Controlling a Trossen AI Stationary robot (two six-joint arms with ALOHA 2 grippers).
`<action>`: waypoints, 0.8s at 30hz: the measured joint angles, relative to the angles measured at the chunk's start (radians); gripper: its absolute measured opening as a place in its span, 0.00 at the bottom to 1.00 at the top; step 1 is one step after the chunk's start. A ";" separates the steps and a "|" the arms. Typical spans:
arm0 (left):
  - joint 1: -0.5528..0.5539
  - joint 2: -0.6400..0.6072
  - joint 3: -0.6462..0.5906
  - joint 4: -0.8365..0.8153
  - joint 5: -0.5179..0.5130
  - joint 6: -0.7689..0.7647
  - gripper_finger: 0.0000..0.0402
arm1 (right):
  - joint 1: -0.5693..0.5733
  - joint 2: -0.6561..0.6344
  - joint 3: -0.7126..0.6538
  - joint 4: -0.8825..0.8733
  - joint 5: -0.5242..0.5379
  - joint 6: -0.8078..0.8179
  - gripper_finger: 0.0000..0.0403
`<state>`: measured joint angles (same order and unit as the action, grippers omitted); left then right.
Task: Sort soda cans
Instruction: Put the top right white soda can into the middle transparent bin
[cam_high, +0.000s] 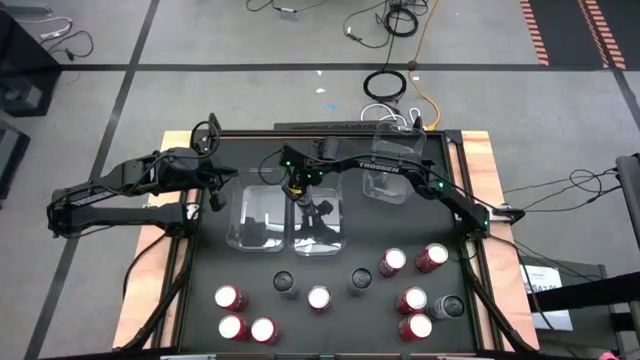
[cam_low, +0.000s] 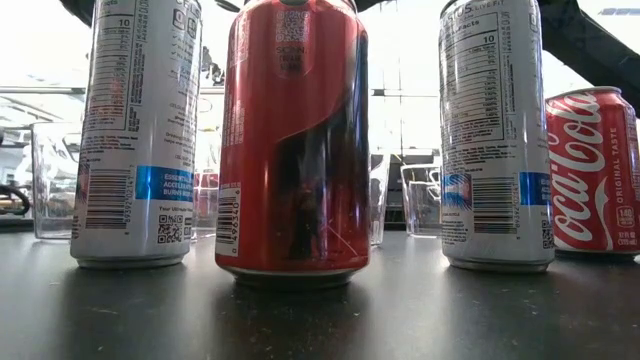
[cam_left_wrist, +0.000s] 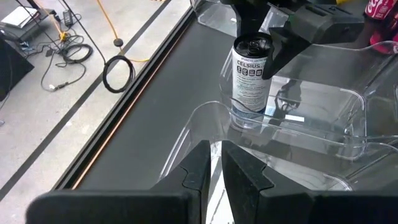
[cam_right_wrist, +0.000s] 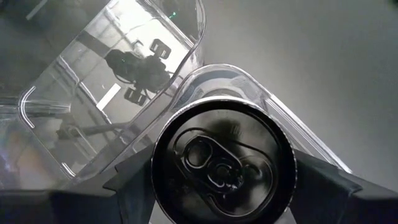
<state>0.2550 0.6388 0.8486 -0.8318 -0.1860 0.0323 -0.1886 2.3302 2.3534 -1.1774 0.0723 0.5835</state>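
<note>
A silver-sided soda can with a dark top (cam_left_wrist: 251, 78) stands upright in the far corner of a clear bin (cam_left_wrist: 323, 134), with my right gripper (cam_right_wrist: 224, 180) shut on it from above. In the high view this gripper (cam_high: 298, 190) hangs over the two bins (cam_high: 258, 218) at mid-table. Whether the can's base rests on the bin floor is unclear through the plastic. My left gripper (cam_left_wrist: 216, 165) waits shut at the table's far left (cam_high: 214, 197), holding nothing. Red cans (cam_high: 319, 298) and dark-topped cans (cam_high: 285, 283) stand upright on the near half of the table. My right gripper pinches the can's upper wall just under the rim (cam_right_wrist: 157, 177) between its two fingers (cam_right_wrist: 317, 183), one on each opposite side. The fingers slant steeply down from above. The can stays upright with its lower part (cam_left_wrist: 249, 115) inside the bin.
A third clear bin (cam_high: 390, 165) sits at the far right of the mat. Red cans cluster near left (cam_high: 232, 327) and near right (cam_high: 415, 326). Close to the low camera stand two silver cans (cam_low: 138, 130) and two red ones (cam_low: 295, 140).
</note>
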 joint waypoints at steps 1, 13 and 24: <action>0.000 0.000 0.000 0.000 0.000 0.000 0.13 | 0.000 0.000 0.000 0.000 0.000 0.000 0.71; 0.000 0.000 0.000 0.000 0.000 0.000 0.13 | -0.001 -0.004 0.000 0.003 0.000 -0.027 0.85; 0.000 0.000 0.000 0.001 0.000 0.000 0.13 | -0.014 -0.087 0.000 0.001 0.007 -0.037 0.95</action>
<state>0.2548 0.6392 0.8482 -0.8310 -0.1860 0.0326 -0.2030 2.2430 2.3535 -1.1768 0.0795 0.5465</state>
